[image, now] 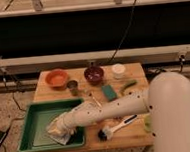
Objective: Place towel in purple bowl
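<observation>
The towel (62,137) is a pale crumpled cloth lying in the near right part of the green tray (34,121). My gripper (57,128) is down in the tray, right over the towel and touching or nearly touching it. My white arm (116,108) reaches to it from the right. The purple bowl (94,74) stands at the back middle of the wooden table, well away from the gripper.
An orange bowl (57,78) sits left of the purple bowl, and a white cup (118,70) to its right. A small metal cup (73,86), a teal sponge (109,92), a green item (128,86) and a brush (115,128) also lie on the table.
</observation>
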### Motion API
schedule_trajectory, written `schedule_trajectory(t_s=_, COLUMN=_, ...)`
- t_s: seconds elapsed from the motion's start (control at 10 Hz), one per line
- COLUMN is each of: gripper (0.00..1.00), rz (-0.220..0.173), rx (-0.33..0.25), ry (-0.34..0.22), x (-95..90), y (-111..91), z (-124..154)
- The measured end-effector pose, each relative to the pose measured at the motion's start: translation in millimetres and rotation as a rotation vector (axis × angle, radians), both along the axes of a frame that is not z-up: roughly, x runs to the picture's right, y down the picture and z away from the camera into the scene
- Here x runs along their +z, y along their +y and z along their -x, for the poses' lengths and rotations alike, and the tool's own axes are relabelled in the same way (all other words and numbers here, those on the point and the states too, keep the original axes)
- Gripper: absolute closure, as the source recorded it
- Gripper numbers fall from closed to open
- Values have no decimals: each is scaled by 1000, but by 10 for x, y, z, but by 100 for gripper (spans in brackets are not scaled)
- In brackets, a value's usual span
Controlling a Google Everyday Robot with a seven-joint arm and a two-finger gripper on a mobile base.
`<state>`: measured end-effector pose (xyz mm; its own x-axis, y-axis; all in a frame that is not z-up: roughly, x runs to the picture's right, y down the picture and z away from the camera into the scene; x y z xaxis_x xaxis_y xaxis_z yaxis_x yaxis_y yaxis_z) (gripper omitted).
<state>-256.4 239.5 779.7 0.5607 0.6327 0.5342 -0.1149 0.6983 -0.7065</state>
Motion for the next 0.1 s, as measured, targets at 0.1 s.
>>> schedule_trajectory(t_s=0.1, gripper=100, rz=3, rx=16, ry=-9, x=-34, y=-77, z=-36)
